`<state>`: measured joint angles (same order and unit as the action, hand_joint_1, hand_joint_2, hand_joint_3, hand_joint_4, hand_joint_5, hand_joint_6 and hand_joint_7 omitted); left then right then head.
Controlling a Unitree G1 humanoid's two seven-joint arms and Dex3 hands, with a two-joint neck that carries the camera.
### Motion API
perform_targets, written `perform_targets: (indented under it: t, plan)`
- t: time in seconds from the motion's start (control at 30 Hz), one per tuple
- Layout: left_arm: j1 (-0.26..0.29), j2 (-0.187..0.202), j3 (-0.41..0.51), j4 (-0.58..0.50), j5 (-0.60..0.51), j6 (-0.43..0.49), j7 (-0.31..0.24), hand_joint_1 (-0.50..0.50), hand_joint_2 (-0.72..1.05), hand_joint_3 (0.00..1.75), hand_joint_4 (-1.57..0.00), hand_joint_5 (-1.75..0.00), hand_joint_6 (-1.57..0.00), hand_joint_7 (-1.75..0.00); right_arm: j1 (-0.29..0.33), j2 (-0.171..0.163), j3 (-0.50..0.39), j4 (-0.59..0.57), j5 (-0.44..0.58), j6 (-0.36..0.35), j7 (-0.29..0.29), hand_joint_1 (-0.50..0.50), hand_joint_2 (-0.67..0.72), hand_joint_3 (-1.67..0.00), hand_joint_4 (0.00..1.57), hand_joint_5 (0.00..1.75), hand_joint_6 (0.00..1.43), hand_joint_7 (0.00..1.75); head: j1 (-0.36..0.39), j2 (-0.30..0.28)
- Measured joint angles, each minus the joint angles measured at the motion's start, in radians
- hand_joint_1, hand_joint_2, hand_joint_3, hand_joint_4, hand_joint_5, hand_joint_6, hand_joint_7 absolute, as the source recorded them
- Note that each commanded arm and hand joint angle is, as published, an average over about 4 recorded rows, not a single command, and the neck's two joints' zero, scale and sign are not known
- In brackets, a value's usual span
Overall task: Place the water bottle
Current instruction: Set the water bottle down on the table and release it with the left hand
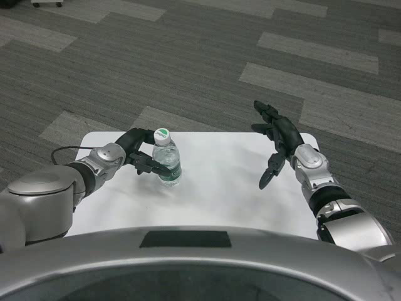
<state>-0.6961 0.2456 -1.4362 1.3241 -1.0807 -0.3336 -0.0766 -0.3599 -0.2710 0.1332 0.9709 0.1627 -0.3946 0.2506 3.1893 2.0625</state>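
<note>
A small clear water bottle (168, 160) with a white and green cap stands upright on the white table (219, 188), left of the middle. My left hand (143, 153) wraps around it from the left, with fingers behind the bottle and a thumb across its front. My right hand (277, 141) hovers over the right part of the table, fingers spread and holding nothing, well apart from the bottle.
The table is small, and its far edge lies just behind the bottle. Grey patterned carpet (207, 63) surrounds it. A black cable (66, 150) loops off my left forearm near the table's left edge.
</note>
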Motion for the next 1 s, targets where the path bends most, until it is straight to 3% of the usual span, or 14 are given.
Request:
perform_targets:
  t: [0.07,0.23,0.33,0.43,0.5,0.57,0.63,0.87,1.0]
  plan:
    - [0.000,0.002,-0.005,0.000,0.000,0.000,-0.004,0.50,0.98,0.04,-1.32,-1.75,-1.23,-0.24,0.000,0.000,0.000,0.000,0.000,0.000,0.000,-0.14,0.66,-0.14,0.00,0.87,0.00,0.00,0.001,0.001]
    - [0.001,0.006,-0.013,0.001,0.000,0.002,-0.008,0.50,0.78,0.09,-1.18,-1.75,-1.15,-0.17,0.000,0.000,0.000,0.000,0.000,0.000,0.000,-0.12,0.66,-0.14,0.00,0.87,0.00,0.00,0.003,0.003]
    - [0.003,0.006,-0.014,0.001,-0.001,0.007,-0.008,0.50,0.65,0.09,-1.08,-1.67,-1.07,-0.09,0.000,0.000,0.000,0.000,0.000,0.000,0.000,-0.12,0.66,-0.12,0.00,0.87,0.00,0.00,0.004,0.004]
    - [0.010,0.006,-0.016,0.002,-0.008,0.016,-0.008,0.50,0.54,0.09,-0.92,-1.46,-0.92,-0.07,0.000,0.000,0.000,0.000,0.000,0.000,-0.001,-0.12,0.66,-0.16,0.00,0.87,0.00,0.00,0.004,0.006]
    - [0.014,0.006,-0.018,0.002,-0.013,0.020,-0.008,0.50,0.52,0.09,-0.77,-1.21,-0.83,-0.03,0.000,0.000,0.000,0.000,0.000,0.000,-0.001,-0.12,0.66,-0.14,0.00,0.87,0.00,0.00,0.004,0.006]
    - [0.015,0.007,-0.020,0.003,-0.016,0.022,-0.008,0.50,0.38,0.09,-0.62,-0.92,-0.79,0.00,0.000,0.000,0.000,0.000,0.000,0.000,-0.001,-0.12,0.66,-0.12,0.00,0.87,0.00,0.00,0.004,0.007]
    - [0.015,0.007,-0.021,0.003,-0.016,0.022,-0.008,0.50,0.21,0.09,-0.52,-0.77,-0.74,0.00,0.000,0.000,0.000,0.000,0.000,0.000,-0.001,-0.12,0.66,-0.10,0.00,0.87,0.00,0.00,0.003,0.008]
    - [0.015,0.008,-0.023,0.003,-0.017,0.023,-0.008,0.50,0.16,0.09,-0.30,-0.62,-0.45,0.00,0.000,0.000,0.000,0.000,0.000,0.000,-0.002,-0.12,0.66,-0.14,0.00,0.87,0.00,0.00,0.005,0.009]
    - [0.015,0.008,-0.023,0.003,-0.021,0.023,-0.009,0.50,0.01,0.09,-0.13,-0.49,-0.31,0.00,0.000,0.000,0.000,0.000,0.000,0.000,-0.003,-0.12,0.66,-0.14,0.00,0.87,0.00,0.00,0.006,0.011]
